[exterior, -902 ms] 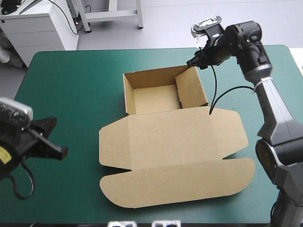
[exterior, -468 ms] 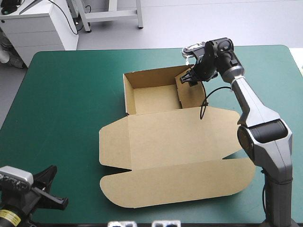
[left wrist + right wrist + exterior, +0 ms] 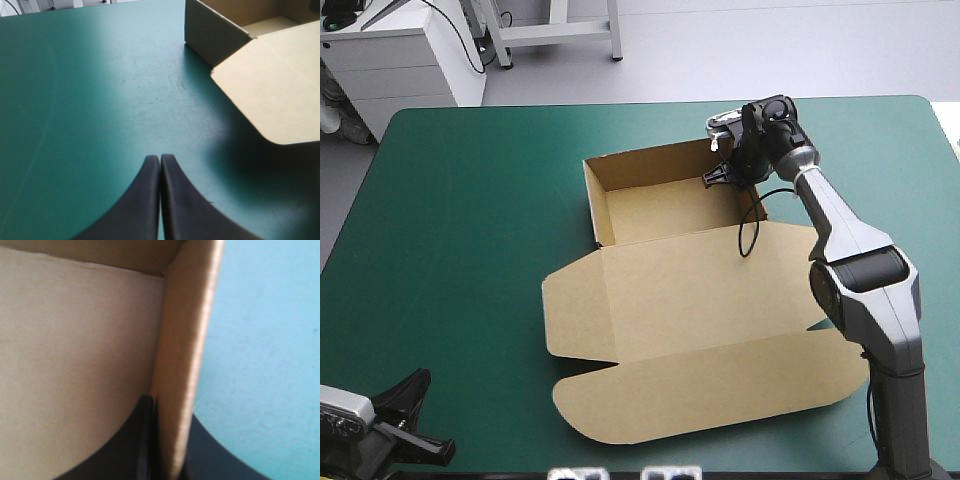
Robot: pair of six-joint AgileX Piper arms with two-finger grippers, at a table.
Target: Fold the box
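We see right claw (image 3: 717, 177) pinching box (image 3: 680, 300) by right wall, likely sliding it to the right; left claw (image 3: 160, 159) closed, empty, parked clear.

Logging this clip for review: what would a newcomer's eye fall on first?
The brown box mid-table: tray walls raised at the far side, lid flat toward the near edge. The right end effector is shut on its right wall; the left end effector, shut, hangs at the near left corner.

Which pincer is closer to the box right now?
Right. The right pincer is shut on the box at its right wall; the left pincer is shut over the teal-green cover, away from the box.
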